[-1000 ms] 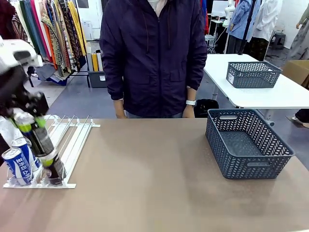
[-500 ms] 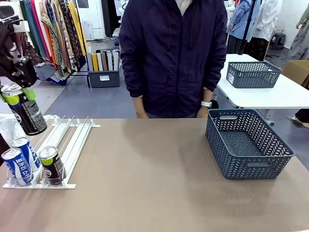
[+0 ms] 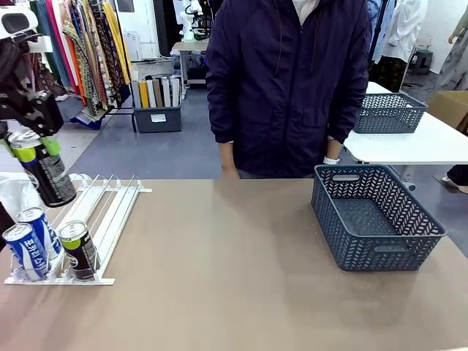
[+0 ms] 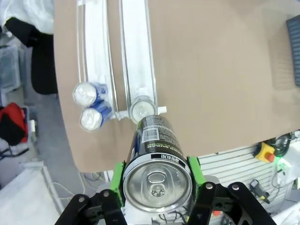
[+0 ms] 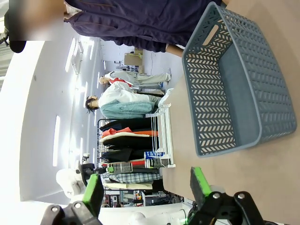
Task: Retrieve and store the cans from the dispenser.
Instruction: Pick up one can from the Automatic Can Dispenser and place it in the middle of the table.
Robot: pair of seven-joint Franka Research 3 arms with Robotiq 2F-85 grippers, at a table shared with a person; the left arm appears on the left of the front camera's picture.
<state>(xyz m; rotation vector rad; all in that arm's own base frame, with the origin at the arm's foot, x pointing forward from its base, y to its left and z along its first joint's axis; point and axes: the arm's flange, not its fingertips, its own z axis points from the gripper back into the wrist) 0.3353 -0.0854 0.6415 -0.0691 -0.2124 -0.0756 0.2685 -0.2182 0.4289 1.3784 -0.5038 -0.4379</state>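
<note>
A brown table (image 3: pixel 241 278) runs across a workshop with clothes rails behind it, and a person (image 3: pixel 289 80) in a dark jacket stands at its far edge.

From the front, the white dispenser (image 3: pixel 110 212) lies on the table's left end. Two blue-and-white cans (image 3: pixel 31 241) stand one behind the other at the near end of its left lane. A second black can (image 3: pixel 79 248) stands just beside them in the next lane. The left gripper (image 3: pixel 31 146) hangs above the rack's near end, clamped on a black can (image 3: pixel 45 175) that tilts slightly and is clear of the rails. A dark grey basket (image 3: pixel 376 245) sits well apart on the right end.

The left wrist view looks down past the held black can (image 4: pixel 157 159), whose silver top faces the camera with a green pad (image 4: pixel 117 180) pressed to each side. Below it lie the dispenser lanes (image 4: pixel 136 51), the silver tops of the three cans, and the table's near edge.

In the right wrist view, the right gripper (image 5: pixel 146 192) has its fingers spread wide with nothing between them. The basket (image 5: pixel 213 89) rests on the table beyond them.
</note>
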